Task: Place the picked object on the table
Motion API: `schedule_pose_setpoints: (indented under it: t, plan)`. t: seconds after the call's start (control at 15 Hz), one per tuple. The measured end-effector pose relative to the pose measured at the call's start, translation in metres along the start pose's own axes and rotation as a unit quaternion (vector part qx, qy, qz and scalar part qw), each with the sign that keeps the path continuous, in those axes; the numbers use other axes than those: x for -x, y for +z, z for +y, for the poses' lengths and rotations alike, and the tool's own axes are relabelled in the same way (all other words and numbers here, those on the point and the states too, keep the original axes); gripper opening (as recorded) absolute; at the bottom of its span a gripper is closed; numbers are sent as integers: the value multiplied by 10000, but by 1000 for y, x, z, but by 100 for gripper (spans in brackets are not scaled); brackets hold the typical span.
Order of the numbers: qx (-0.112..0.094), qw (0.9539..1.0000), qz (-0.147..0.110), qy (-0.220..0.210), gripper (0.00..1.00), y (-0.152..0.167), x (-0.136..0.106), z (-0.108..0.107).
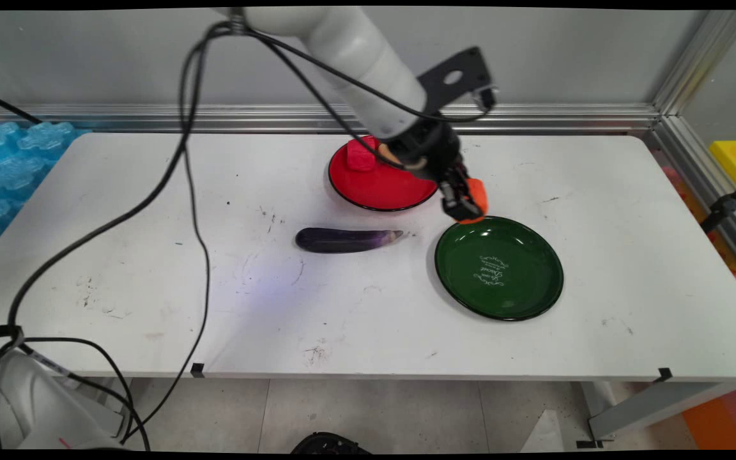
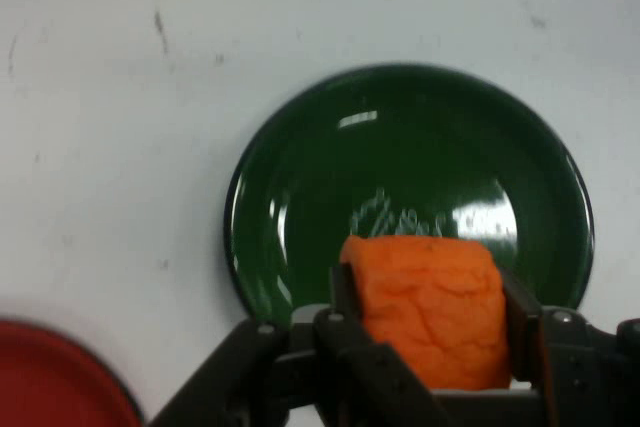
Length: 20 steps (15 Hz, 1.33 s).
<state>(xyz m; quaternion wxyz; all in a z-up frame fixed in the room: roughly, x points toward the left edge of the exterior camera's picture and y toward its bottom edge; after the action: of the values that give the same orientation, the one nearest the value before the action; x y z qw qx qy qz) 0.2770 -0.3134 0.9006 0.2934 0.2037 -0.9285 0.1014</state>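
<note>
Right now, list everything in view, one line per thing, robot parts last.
Orange block: one, orange, held between the fingers above the green plate's rim.
Green plate: one, dark green with white lettering, table's right centre.
Red plate: one, red, behind the green plate, partly hidden by the arm.
Pink block: one, pink, on the red plate.
Eggplant: one, purple, lying on the table left of the green plate.
Table: one, white, scuffed.
Gripper: one, black, closed on the orange block.
</note>
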Motion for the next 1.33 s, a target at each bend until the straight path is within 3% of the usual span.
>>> schedule_pose_setpoints:
  t: [0.33, 0.6, 0.93, 1.33]
  plan:
    - [-13, 9996, -170, -205, 0, -34, 38, 2]
    - [-45, 9992, -277, -298, 0, -40, 63, 4]
    - [-129, 9981, -528, -304, 0, -26, 96, 12]
    - [-101, 9961, -842, -256, 0, 10, 118, 28]
